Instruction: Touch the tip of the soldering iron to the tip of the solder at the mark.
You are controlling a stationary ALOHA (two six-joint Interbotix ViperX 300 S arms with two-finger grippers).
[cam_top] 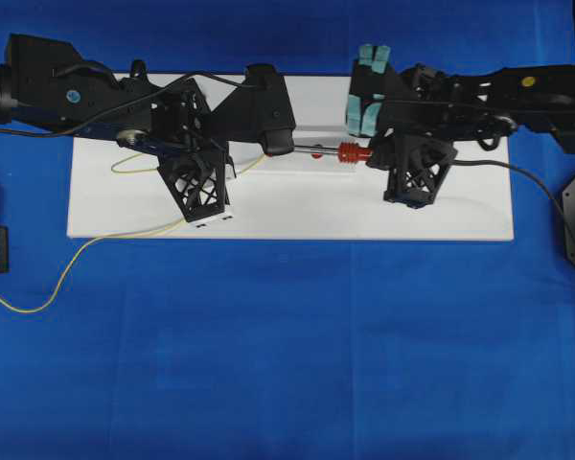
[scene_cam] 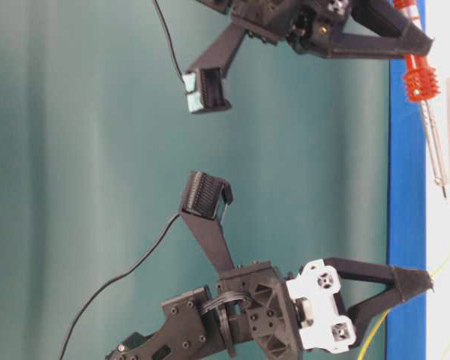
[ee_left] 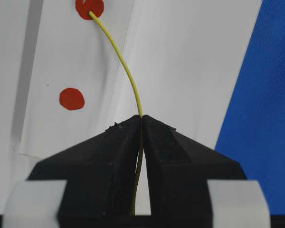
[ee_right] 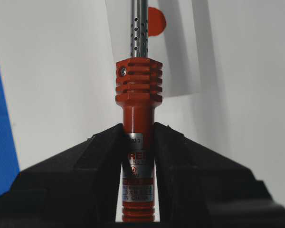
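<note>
- While both arms reach in over the white board (cam_top: 287,216), the left gripper (ee_left: 142,118) is clenched on the solder (ee_left: 126,66), its two black fingers meeting at their points with the yellow wire pinched between them.
- Solder, forward of the left gripper: thin yellow wire leaving the fingertips and curving ahead and to the left in the left wrist view; its free end lies on the upper red dot (ee_left: 89,8).
- Solder, behind the left gripper: in the overhead view the wire trails off the board's near edge and loops over the blue cloth (cam_top: 287,364).
- Second red dot (ee_left: 71,99): to the left of the wire, nearer the left gripper, not touched by the wire.
- Right gripper (ee_right: 138,130): closed around the soldering iron (ee_right: 138,85), fingers pressing either side of the labelled red handle just behind the ribbed collar.
- Soldering iron, forward of the right gripper: red ribbed collar, then the perforated silver shaft running straight ahead; its tip is cut off by the top edge of the right wrist view.
- Red dot (ee_right: 155,21) just to the right of the shaft, ahead of the collar.
- Table-level view: the iron's tip sits near a red dot, apart from the solder's end; whether it touches the board cannot be told.
- Black cord (cam_top: 532,182): runs back from the right gripper across the board's right end.
</note>
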